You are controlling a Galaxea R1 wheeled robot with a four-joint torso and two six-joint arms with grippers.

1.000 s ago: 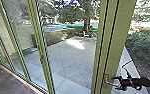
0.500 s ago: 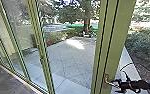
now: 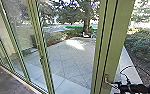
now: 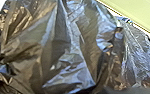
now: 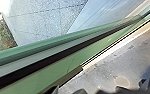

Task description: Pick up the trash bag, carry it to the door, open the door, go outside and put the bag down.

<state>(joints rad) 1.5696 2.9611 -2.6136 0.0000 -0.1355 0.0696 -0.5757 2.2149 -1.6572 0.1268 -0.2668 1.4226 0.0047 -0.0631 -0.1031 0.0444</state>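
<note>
While the trash bag bulges, I cannot tell whether left or right end effector is open.

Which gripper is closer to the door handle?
Right. The right gripper is at the door handle; the left gripper seems farther off, by the black trash bag that looms close in the left wrist view.
</note>
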